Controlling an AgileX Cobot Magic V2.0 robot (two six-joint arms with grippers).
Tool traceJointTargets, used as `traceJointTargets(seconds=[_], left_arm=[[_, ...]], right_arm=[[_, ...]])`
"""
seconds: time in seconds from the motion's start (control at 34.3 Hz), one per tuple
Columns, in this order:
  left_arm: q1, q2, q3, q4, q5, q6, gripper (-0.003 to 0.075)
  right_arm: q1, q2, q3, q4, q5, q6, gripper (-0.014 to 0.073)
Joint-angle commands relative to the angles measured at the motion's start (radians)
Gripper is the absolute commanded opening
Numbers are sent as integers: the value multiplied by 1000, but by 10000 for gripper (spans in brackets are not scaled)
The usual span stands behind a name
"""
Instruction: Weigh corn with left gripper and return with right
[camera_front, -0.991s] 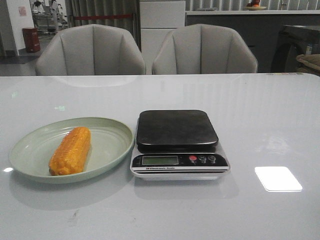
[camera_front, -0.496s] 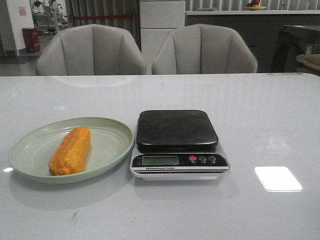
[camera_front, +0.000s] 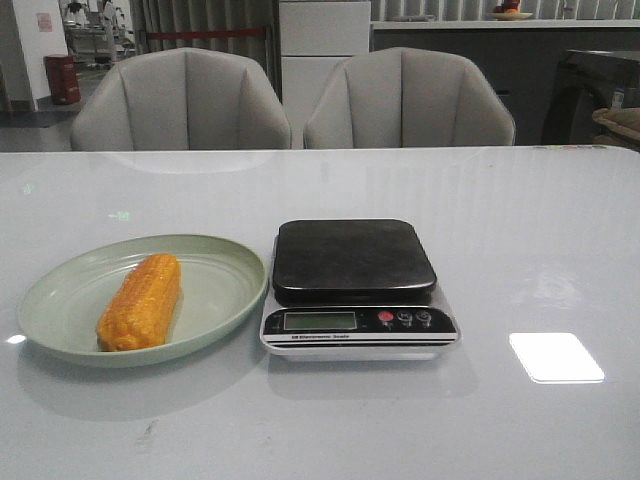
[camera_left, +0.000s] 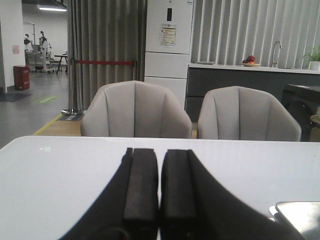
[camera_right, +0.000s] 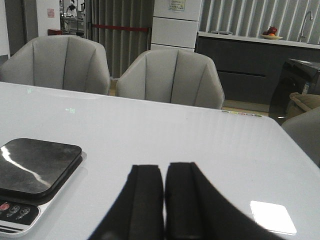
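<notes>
Front view shows neither arm; the corn (camera_front: 140, 302) lies in the pale green plate (camera_front: 222, 275), just beside the kitchen scale (camera_front: 355, 288). Wrist views show the left gripper (camera_left: 160, 187) and right gripper (camera_right: 164, 197) with fingers slightly apart, empty, over bare tabletop (camera_front: 520, 230).

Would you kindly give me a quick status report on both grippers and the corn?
Left gripper slightly open, empty. Right gripper slightly open, empty. Corn lying on the green plate, left of the scale. Scale platform bare; nothing in the way.
</notes>
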Motion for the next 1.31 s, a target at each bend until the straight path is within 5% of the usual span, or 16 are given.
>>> traceJointTargets(seconds=[0.0, 0.17, 0.55, 0.67, 0.79, 0.87, 1.28], left_arm=[[-5, 71, -143, -10, 79, 1, 114], [-5, 204, -290, -10, 290, 1, 114], [-5, 309, -286, -22, 296, 1, 126], [-20, 342, -313, -22, 307, 1, 264], [-65, 392, -349, -22, 316, 1, 519], [-101, 459, -397, -22, 369, 1, 636], [-330, 931, -644, -66, 440, 1, 649]], right_arm=[[-6, -20, 11, -4, -84, -10, 193], [-6, -20, 11, -4, -84, -10, 193], [-6, -20, 11, -4, -84, -10, 193], [-6, -20, 11, -4, -84, -10, 193], [-6, -20, 11, -4, -84, -10, 193], [-6, -20, 11, -4, -84, -10, 193], [-6, -20, 11, -4, -84, -10, 193]])
